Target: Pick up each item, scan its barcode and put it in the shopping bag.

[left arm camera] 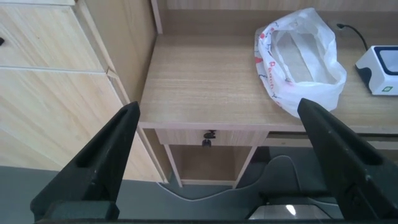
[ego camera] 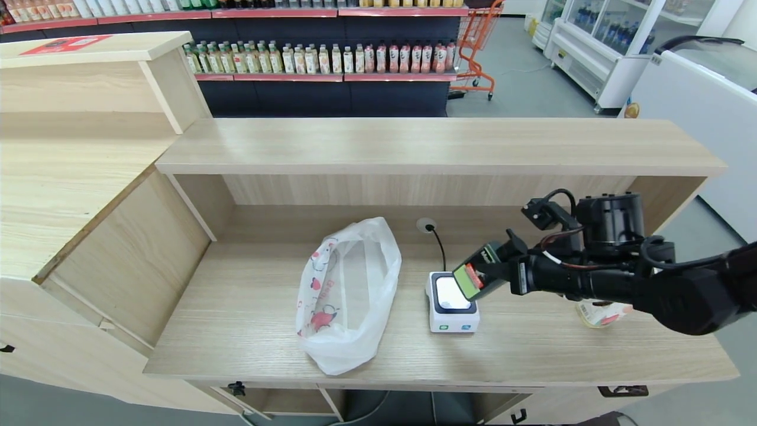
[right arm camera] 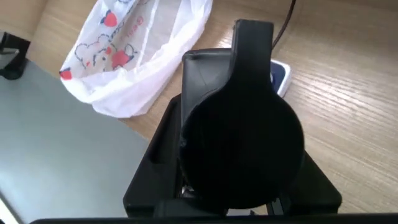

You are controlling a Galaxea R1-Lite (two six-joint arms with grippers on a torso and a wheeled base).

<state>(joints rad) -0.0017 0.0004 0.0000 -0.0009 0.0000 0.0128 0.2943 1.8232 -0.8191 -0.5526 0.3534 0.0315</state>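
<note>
Above the scanner, the right pincer is clamping a green packet; left of it a bag is lying on the counter, bottle shelves beyond

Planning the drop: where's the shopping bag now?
Head view: the shopping bag lies on the counter left of centre, just left of the scanner, over which the right gripper holds a green box.

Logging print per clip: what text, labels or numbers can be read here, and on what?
Nothing reads clearly.
White lettering on the green packet in the right gripper: blurred.
Red print on the shopping bag: blurred.
Two small icons on the scanner: no words.
Labels on the shelf bottles: too small.
</note>
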